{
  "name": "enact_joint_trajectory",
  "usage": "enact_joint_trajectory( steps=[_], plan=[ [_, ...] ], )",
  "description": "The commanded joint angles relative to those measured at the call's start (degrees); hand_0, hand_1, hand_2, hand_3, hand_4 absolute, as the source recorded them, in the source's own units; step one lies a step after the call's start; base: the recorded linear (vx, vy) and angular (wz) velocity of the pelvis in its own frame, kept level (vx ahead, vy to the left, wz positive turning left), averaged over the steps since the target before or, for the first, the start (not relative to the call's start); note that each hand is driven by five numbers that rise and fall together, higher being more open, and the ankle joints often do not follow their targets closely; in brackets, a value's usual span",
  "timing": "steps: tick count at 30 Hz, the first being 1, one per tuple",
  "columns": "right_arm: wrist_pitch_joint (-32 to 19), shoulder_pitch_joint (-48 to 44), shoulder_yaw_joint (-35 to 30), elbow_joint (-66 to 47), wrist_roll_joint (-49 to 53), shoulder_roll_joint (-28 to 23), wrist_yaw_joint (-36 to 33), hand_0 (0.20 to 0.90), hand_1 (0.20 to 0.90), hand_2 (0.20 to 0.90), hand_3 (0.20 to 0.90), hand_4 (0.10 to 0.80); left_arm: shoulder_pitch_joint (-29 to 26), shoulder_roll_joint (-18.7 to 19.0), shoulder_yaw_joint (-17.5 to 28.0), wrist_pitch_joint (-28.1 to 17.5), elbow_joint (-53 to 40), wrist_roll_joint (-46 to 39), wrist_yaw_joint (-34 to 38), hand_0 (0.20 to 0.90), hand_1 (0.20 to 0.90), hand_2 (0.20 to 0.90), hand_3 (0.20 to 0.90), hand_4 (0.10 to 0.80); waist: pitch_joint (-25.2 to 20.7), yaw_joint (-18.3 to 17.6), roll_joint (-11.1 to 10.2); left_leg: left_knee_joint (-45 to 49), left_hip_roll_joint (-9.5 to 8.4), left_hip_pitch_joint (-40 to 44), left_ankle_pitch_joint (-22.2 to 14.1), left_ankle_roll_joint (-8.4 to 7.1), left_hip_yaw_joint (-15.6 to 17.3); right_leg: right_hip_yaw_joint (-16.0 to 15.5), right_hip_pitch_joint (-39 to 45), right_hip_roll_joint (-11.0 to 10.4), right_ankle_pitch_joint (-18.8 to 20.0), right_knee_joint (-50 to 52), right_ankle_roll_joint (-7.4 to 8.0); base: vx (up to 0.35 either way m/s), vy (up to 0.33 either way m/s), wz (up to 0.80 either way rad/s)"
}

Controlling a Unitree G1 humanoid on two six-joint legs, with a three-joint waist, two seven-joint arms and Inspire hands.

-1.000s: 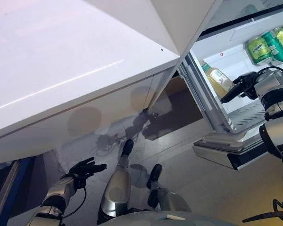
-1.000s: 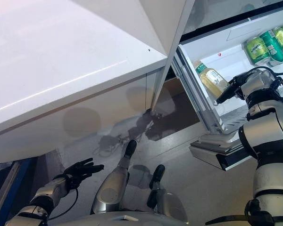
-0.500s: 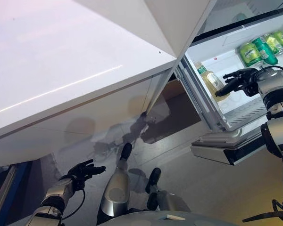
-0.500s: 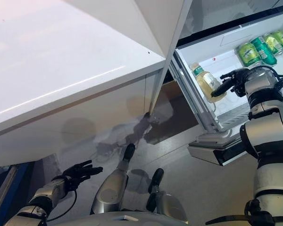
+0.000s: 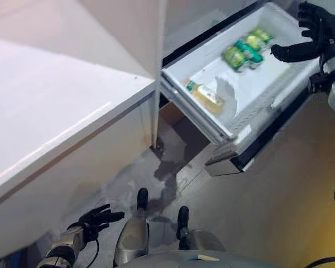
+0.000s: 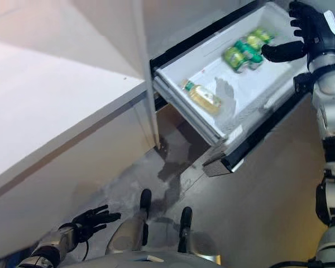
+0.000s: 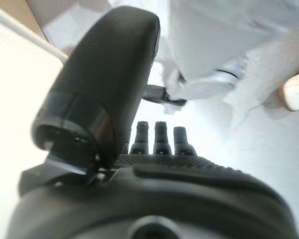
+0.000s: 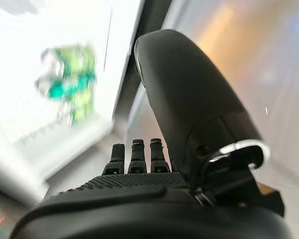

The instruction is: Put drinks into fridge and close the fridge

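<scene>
The fridge (image 5: 279,17) stands open at the upper right, its white inside lit. Several green cans (image 5: 243,50) lie grouped at the back of the compartment, and they show past the fingers as a green blur (image 8: 70,84) in the right wrist view. A bottle of yellowish drink with a green cap (image 5: 204,94) rests near the compartment's left wall. My right hand (image 5: 315,30) is open beside the cans at the fridge's right edge, holding nothing. My left hand (image 5: 95,218) hangs low at the lower left, open and empty, with its fingers (image 7: 159,139) straight.
A large white slab (image 5: 56,128) fills the left and upper part of the eye views. A white panel with a dark edge (image 5: 251,151) juts out below the open compartment. Grey floor (image 5: 268,223) lies beneath.
The whole picture has shifted, so the camera has moved. My right hand has drawn away from the bottle and now sits higher, by the cans. The left hand stays low.
</scene>
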Motion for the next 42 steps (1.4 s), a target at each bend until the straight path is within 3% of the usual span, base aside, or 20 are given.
enact_joint_trajectory(
  steps=[1,8,12,19,24,32,42],
  plan=[
    [-6.9,3.8,-3.1,-5.3,1.5,-6.4,-2.4,0.900,0.900,0.900,0.900,0.800,4.1,-1.3,-1.3,-1.9,5.4,2.3,-1.5,0.900,0.900,0.900,0.900,0.800,-10.9,-2.6,2.3,0.1,-1.84,5.0,-11.2,1.76,3.7,1.5,-4.4,2.5,1.2,0.8,2.24,0.044,0.027,-0.34],
    [-7.1,22.1,-16.5,-14.2,-0.1,-3.0,-0.1,0.900,0.900,0.900,0.900,0.800,5.4,-2.9,1.1,-1.4,6.4,3.9,-0.4,0.900,0.900,0.900,0.900,0.800,-12.0,-6.4,3.3,1.0,-1.68,7.7,-12.4,2.14,5.6,3.3,-3.3,2.4,-1.5,4.7,1.41,0.075,-0.021,-0.29],
    [-7.7,35.1,-23.2,-15.7,-2.0,3.2,0.7,0.900,0.900,0.900,0.900,0.800,6.2,-3.9,2.4,-1.1,7.5,3.9,1.1,0.900,0.900,0.900,0.900,0.800,-10.4,-8.6,3.7,6.9,-1.66,7.9,-15.1,2.84,6.8,4.2,-3.4,2.2,-3.8,10.1,0.23,0.149,-0.038,-0.16],
    [-7.1,42.4,-25.5,-12.2,-1.0,9.8,1.0,0.900,0.900,0.900,0.900,0.800,6.8,-4.9,3.3,0.1,8.6,3.0,1.9,0.900,0.900,0.900,0.900,0.800,-6.2,-10.4,4.7,15.6,-2.25,6.2,-18.6,4.10,6.3,4.1,-4.9,1.4,-7.3,17.7,-1.27,0.115,0.016,-0.04],
    [-10.1,38.4,-20.1,-7.9,1.5,10.5,0.0,0.900,0.900,0.900,0.900,0.800,4.3,-4.9,1.5,0.3,9.5,0.0,3.4,0.900,0.900,0.900,0.900,0.800,-2.2,-9.7,5.6,21.7,-2.77,0.6,-19.9,4.52,5.7,3.3,-8.6,0.3,-9.2,22.9,-2.66,-0.044,0.026,0.08],
    [-15.3,20.9,-4.3,-0.8,6.1,10.3,0.1,0.900,0.900,0.900,0.900,0.800,-2.4,-4.0,-2.2,-0.6,8.8,-5.9,4.0,0.900,0.900,0.900,0.900,0.800,5.8,-7.1,7.2,30.6,-3.45,-10.5,-20.0,4.15,3.9,2.0,-18.1,-0.6,-11.3,32.1,-5.01,-0.182,0.021,0.09],
    [-17.7,5.1,9.6,2.2,1.6,16.3,-0.2,0.900,0.900,0.900,0.900,0.800,-6.7,-4.2,-4.5,-0.2,7.4,-5.4,7.5,0.900,0.900,0.900,0.900,0.800,9.4,-2.6,6.8,39.3,-4.42,-17.2,-22.3,5.10,1.1,0.2,-22.4,-0.9,-13.0,39.2,-6.39,-0.015,-0.019,0.19]
  ],
)
